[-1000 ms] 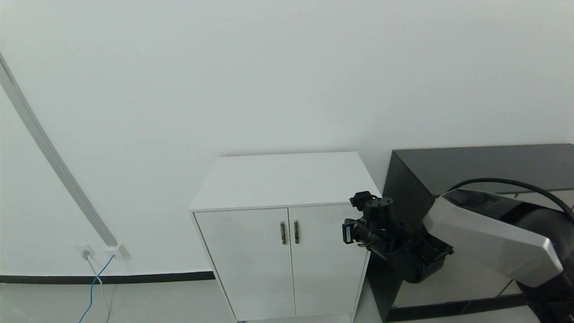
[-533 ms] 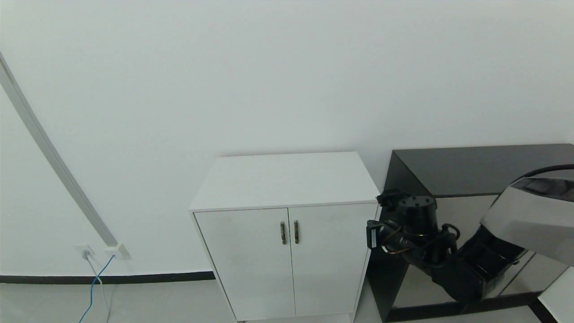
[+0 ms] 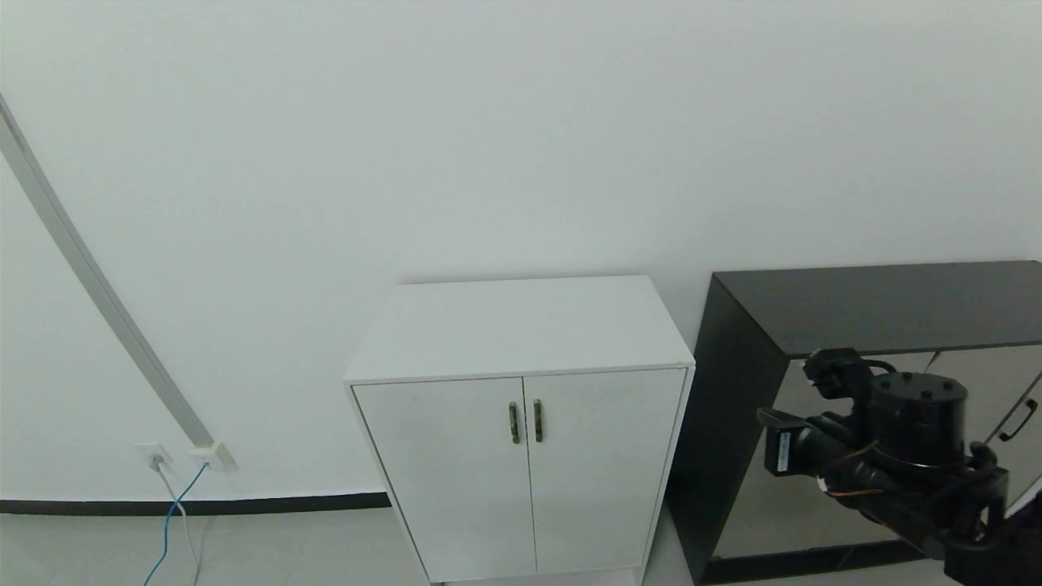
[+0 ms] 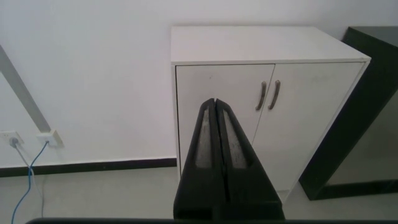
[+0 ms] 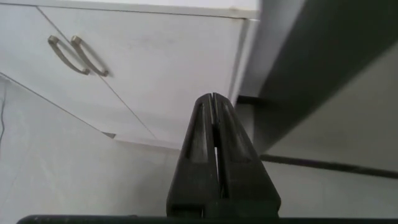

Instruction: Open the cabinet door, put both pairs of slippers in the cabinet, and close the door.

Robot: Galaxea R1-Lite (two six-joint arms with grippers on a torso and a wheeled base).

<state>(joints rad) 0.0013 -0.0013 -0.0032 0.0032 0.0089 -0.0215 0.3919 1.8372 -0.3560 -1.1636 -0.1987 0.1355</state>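
Note:
A white two-door cabinet (image 3: 521,325) stands against the wall with both doors shut. Its two metal handles (image 3: 525,422) sit side by side at the middle seam. In the head view my right arm's wrist (image 3: 895,439) hangs to the right of the cabinet, in front of the black unit. My right gripper (image 5: 214,96) is shut with nothing in it, and points toward the white cabinet's lower right corner (image 5: 239,93). My left gripper (image 4: 215,101) is also shut and holds nothing. It faces the left door (image 4: 217,81) from some distance, with the handles (image 4: 268,95) off to one side.
A black cabinet (image 3: 879,301) with a glossy front stands close against the white cabinet's right side. Wall sockets with a blue and a white cable (image 3: 167,480) are at the lower left, under a slanted conduit (image 3: 81,260). Pale floor lies in front.
My right arm has swung to the right and up, from in front of the cabinet's right door to in front of the black cabinet. The cabinet doors stay shut.

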